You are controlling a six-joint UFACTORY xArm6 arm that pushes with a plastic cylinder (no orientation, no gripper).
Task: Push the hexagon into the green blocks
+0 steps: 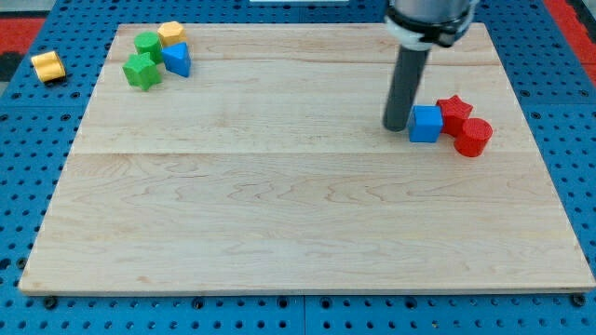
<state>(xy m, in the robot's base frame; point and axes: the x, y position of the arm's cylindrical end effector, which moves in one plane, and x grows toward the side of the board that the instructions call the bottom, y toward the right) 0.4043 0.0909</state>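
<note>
Tip (pixel 397 127) touched the blue cube (pixel 426 124) at right, no hand visible; yellow hexagon (pixel 170 34) sat by green blocks (pixel 142 71) at upper left.

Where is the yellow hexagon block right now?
The yellow hexagon sits near the board's top-left corner in the camera view, touching the green round block and the blue block, far from my tip.

arm (pixel 430 19): cut off at view's top | blue cube (pixel 426 124): left edge behind rod
</note>
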